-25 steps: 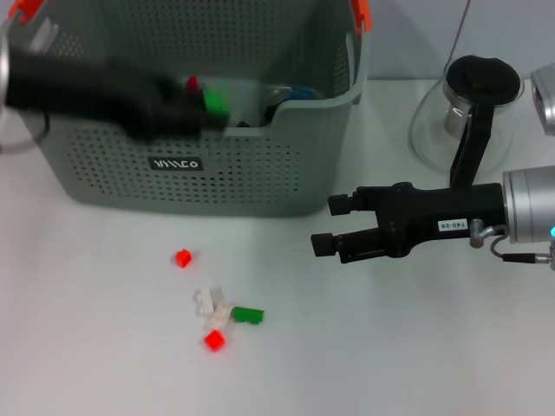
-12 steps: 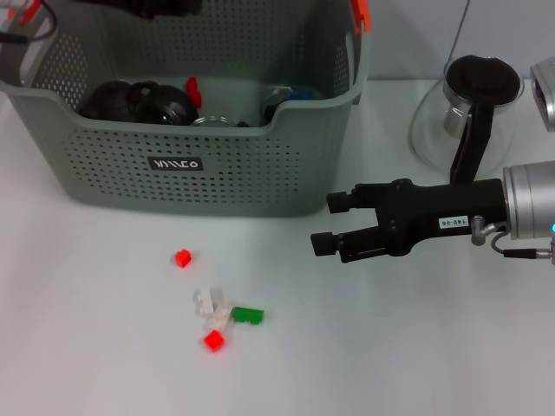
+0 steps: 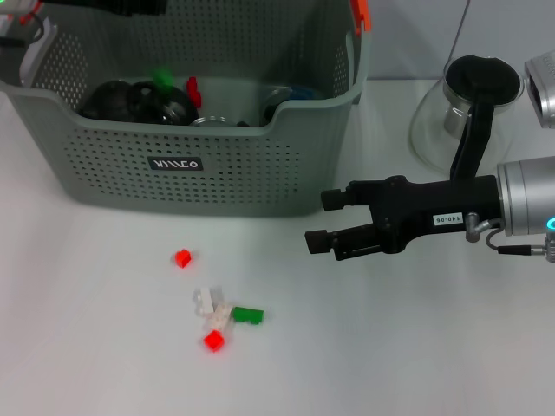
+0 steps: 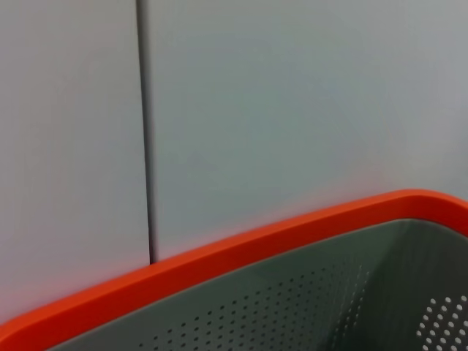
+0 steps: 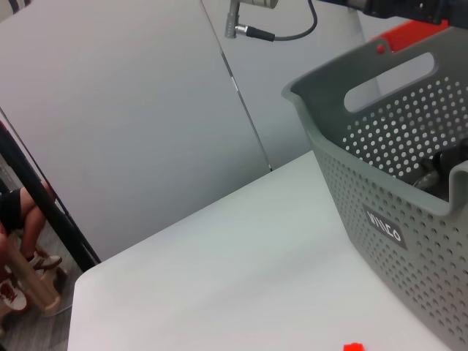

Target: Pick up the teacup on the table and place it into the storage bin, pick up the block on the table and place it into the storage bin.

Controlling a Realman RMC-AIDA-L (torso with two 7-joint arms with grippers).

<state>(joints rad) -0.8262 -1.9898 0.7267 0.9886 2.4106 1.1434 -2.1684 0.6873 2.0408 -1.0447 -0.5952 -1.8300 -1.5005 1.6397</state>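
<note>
The grey-green perforated storage bin [image 3: 217, 173] stands at the back left; it also shows in the right wrist view [image 5: 409, 183]. Inside it lie dark rounded pieces [image 3: 130, 100], a blurred green block [image 3: 162, 78] and a red piece [image 3: 192, 89]. On the table in front lie a red block [image 3: 182, 257], clear blocks [image 3: 208, 301], a green block [image 3: 248, 315] and another red block [image 3: 213, 341]. My right gripper [image 3: 321, 220] is open and empty, low over the table right of the bin. My left arm [image 3: 130, 7] shows only at the top edge above the bin.
A glass carafe [image 3: 473, 113] with a black handle stands at the back right, behind my right arm. The left wrist view shows the bin's orange handle clip [image 4: 241, 245] against a grey wall. No teacup shows on the table.
My left arm, which held a green block over the bin, has moved back to the top edge; a green block now shows inside the bin. My right gripper has shifted slightly left.
</note>
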